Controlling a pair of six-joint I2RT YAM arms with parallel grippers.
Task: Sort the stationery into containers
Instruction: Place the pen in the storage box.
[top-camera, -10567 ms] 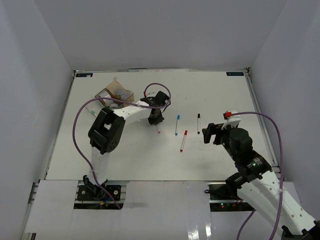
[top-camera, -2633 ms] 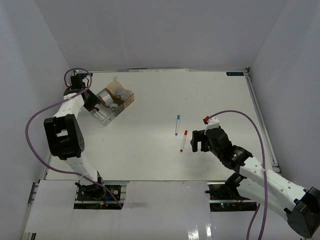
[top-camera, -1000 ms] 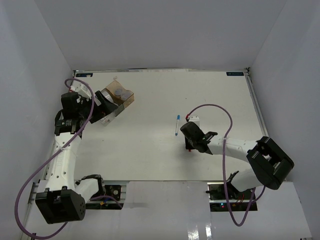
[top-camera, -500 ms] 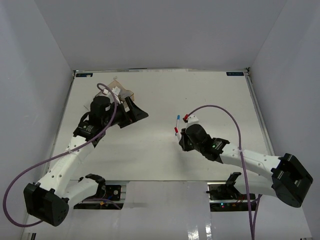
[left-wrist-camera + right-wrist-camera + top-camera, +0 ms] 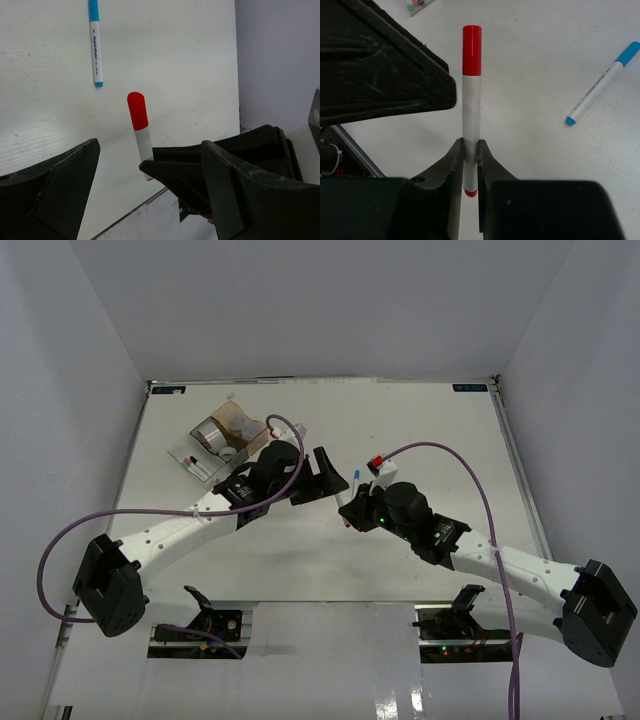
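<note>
My right gripper [image 5: 470, 159] is shut on the lower end of a red-capped white marker [image 5: 471, 90], which it holds at a slant above the table. In the top view that gripper [image 5: 348, 512] is at the table's middle, tip to tip with my left gripper [image 5: 325, 472]. The left gripper [image 5: 150, 147] is open, and the red marker [image 5: 139, 127] shows between its wide fingers without touching them. A blue-capped marker [image 5: 355, 481] lies flat just beyond both grippers. The containers [image 5: 228, 440] stand at the back left, one amber, the others clear, with a silvery tape ring [image 5: 207, 435] inside.
The clear box nearest the front [image 5: 193, 463] holds markers lying flat. White walls enclose the table on three sides. Purple cables loop over both arms. The blue marker [image 5: 599, 90] lies to the right of the held one.
The left arm swung from the containers to the middle of the table. The right gripper lifted the red marker off the table and carried it left to meet the left gripper.
</note>
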